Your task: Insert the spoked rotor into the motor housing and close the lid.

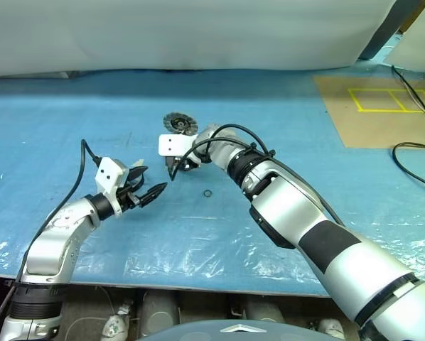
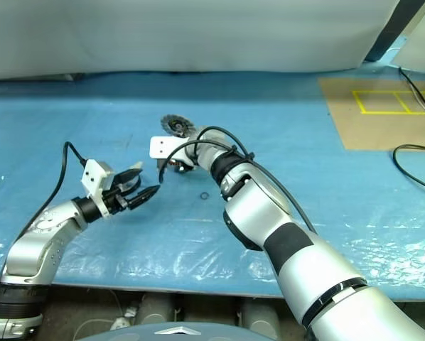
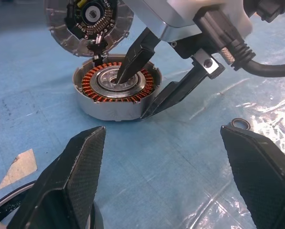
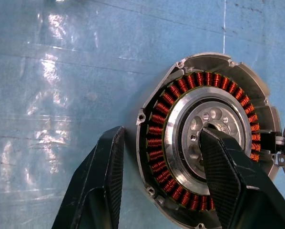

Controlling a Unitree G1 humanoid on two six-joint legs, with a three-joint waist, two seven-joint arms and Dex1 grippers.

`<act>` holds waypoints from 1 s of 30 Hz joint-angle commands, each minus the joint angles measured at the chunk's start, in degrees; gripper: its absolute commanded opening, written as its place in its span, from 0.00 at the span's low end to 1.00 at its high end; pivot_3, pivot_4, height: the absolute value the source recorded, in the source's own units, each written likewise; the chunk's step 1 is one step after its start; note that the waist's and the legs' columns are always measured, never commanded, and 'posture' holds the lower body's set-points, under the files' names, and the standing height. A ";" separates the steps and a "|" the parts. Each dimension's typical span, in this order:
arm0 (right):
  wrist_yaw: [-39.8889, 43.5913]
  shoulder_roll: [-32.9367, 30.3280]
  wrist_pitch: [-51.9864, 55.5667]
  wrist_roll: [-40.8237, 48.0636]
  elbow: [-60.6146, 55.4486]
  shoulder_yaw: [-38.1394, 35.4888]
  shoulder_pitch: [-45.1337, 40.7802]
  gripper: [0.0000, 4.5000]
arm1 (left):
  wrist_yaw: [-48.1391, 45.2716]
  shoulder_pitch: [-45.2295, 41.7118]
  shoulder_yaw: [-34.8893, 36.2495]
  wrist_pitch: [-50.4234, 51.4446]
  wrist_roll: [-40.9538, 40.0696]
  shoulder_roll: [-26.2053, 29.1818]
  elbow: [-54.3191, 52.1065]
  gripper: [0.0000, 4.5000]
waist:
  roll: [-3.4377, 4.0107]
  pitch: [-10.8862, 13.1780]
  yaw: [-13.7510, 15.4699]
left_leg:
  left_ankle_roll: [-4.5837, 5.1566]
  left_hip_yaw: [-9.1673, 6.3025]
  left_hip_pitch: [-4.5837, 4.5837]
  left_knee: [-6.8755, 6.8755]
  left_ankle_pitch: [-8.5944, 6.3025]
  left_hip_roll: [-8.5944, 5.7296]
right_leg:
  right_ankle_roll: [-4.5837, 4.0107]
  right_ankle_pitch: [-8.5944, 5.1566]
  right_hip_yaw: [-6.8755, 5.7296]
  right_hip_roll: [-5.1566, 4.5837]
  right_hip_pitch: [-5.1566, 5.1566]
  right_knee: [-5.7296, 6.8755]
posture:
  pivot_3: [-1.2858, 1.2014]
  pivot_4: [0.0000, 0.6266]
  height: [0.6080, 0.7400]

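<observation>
The bench (image 1: 70, 128), covered in blue sheeting, carries the motor housing (image 4: 157, 143), which the head views largely hide behind the right arm. The wrist views show the right gripper (image 3: 133, 90) straddling the housing wall, one finger (image 4: 228, 176) in the silvery centre inside the copper windings, the other above the sheeting outside, jaws apart and clamping nothing. The left gripper (image 1: 147, 190) hovers nearby, spread wide and empty, with the hinged lid (image 3: 87, 19) standing open behind the housing and a small ring (image 1: 207, 193) lying apart.

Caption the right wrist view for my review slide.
Right gripper straddling the housing wall, one jaw inside its centre, one outside above the blue sheet.
</observation>
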 commanded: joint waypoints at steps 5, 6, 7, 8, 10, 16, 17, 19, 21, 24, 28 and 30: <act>7.32 -1.12 -1.58 -0.87 -1.11 0.18 0.60 0.44 | 0.11 -1.14 0.53 -1.02 -0.49 -0.43 -0.93 0.90 | 0.02 0.01 -0.07 | 0.00 0.06 0.13 0.00 0.00 0.02 | -0.13 -0.08 0.05 0.01 0.00 0.18 | 0.52 0.24 1.00; 9.20 -1.69 -2.34 -0.81 -1.84 0.26 0.63 0.44 | 0.01 -0.99 0.52 -0.98 -0.49 -0.44 -1.03 0.90 | 0.02 0.01 -0.07 | 0.00 0.07 0.13 0.00 0.00 0.02 | -0.13 -0.09 0.05 0.01 0.00 0.18 | 0.52 0.24 1.00; 11.82 -2.33 -3.05 -0.52 -2.94 0.29 0.81 0.44 | -0.10 -0.86 0.52 -1.02 -0.43 -0.41 -1.06 0.90 | 0.02 0.01 -0.09 | 0.00 0.08 0.12 0.00 0.00 0.02 | -0.13 -0.09 0.06 0.01 0.00 0.18 | 0.52 0.24 1.00; 13.68 -2.75 -3.48 -0.32 -3.75 0.27 0.97 0.44 | -0.18 -0.78 0.54 -1.05 -0.40 -0.38 -1.05 0.90 | 0.02 0.01 -0.09 | 0.00 0.08 0.11 0.00 0.00 0.02 | -0.13 -0.09 0.06 0.01 0.00 0.17 | 0.52 0.24 1.00; 18.43 -3.57 -3.87 0.29 -6.91 0.49 2.18 0.44 | -0.35 -0.78 0.68 -1.00 -0.47 -0.31 -0.81 0.90 | 0.01 0.01 -0.08 | 0.01 0.09 0.09 0.00 -0.01 0.02 | -0.14 -0.09 0.06 0.01 -0.02 0.16 | 0.52 0.24 1.00; 29.32 -4.75 2.66 2.50 -26.03 2.32 9.94 0.44 | -1.04 -1.26 0.90 -0.89 -0.63 0.13 0.09 0.90 | 0.00 0.00 -0.40 | 0.04 0.08 0.12 0.00 -0.02 0.05 | -0.14 -0.09 0.06 0.03 -0.02 0.17 | 0.52 0.24 1.00; 30.06 -5.05 3.94 2.46 -29.06 2.85 11.19 0.44 | -1.21 -1.33 0.99 -0.85 -0.70 0.23 0.24 0.90 | 0.00 0.00 -0.45 | 0.05 0.09 0.14 -0.01 -0.02 0.06 | -0.14 -0.09 0.07 0.04 -0.02 0.17 | 0.52 0.24 1.00; 30.31 -5.17 6.72 1.84 -33.69 4.22 14.09 0.44 | -1.61 -1.37 1.22 -0.82 -0.56 0.65 0.61 0.90 | -0.01 0.00 -0.43 | 0.05 0.08 0.17 -0.02 -0.02 0.09 | -0.16 -0.11 0.07 0.07 -0.02 0.20 | 0.52 0.24 1.00; 30.25 -5.66 8.54 1.16 -37.22 5.69 16.52 0.44 | -1.83 -1.35 1.44 -0.79 -0.49 1.00 0.78 0.90 | -0.01 0.00 -0.38 | 0.05 0.09 0.19 -0.03 -0.02 0.08 | -0.18 -0.11 0.07 0.07 0.00 0.20 | 0.52 0.24 1.00; 31.01 -7.83 11.02 0.14 -42.30 8.32 20.59 0.44 | -2.04 -0.42 1.79 -0.24 -0.98 1.68 -0.20 0.90 | -0.02 -0.01 -0.19 | 0.04 0.10 0.31 -0.03 -0.02 0.05 | -0.18 -0.12 0.09 0.04 0.14 0.18 | 0.52 0.24 1.00; 31.36 -11.01 13.04 -0.30 -46.36 9.77 23.31 0.44 | -2.42 1.04 2.36 0.54 -1.97 2.50 -1.54 0.90 | -0.02 -0.01 -0.13 | 0.03 0.15 0.52 -0.06 -0.02 0.03 | -0.17 -0.12 0.19 0.03 0.26 0.17 | 0.52 0.24 1.00; 32.24 -12.71 14.55 -0.27 -49.18 10.38 24.50 0.44 | -2.85 1.70 2.86 0.95 -2.51 3.01 -1.96 0.90 | -0.02 -0.01 -0.02 | 0.03 0.19 0.57 -0.07 -0.02 0.03 | -0.17 -0.13 0.20 0.03 0.30 0.17 | 0.52 0.24 1.00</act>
